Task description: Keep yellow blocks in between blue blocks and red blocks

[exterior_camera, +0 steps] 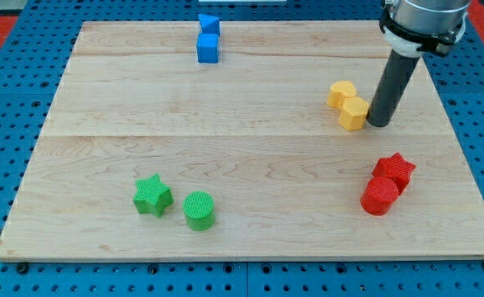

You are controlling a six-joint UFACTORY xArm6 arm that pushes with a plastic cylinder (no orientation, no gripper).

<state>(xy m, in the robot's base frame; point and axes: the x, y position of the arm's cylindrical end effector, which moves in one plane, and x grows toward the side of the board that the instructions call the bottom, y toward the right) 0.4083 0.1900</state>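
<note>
Two blue blocks stand at the view's top: a blue cube (208, 48) with another blue block (209, 23) just above it. Two yellow blocks touch at the right: a yellow heart-like block (340, 94) and a yellow hexagon (354, 113). A red star (395, 170) and a red cylinder (379, 196) touch at the lower right. My tip (379, 123) rests on the board right beside the yellow hexagon's right side, touching or nearly touching it.
A green star (152, 195) and a green cylinder (199, 209) sit at the lower left. The wooden board (242, 157) lies on a blue pegboard; its right edge is near my tip.
</note>
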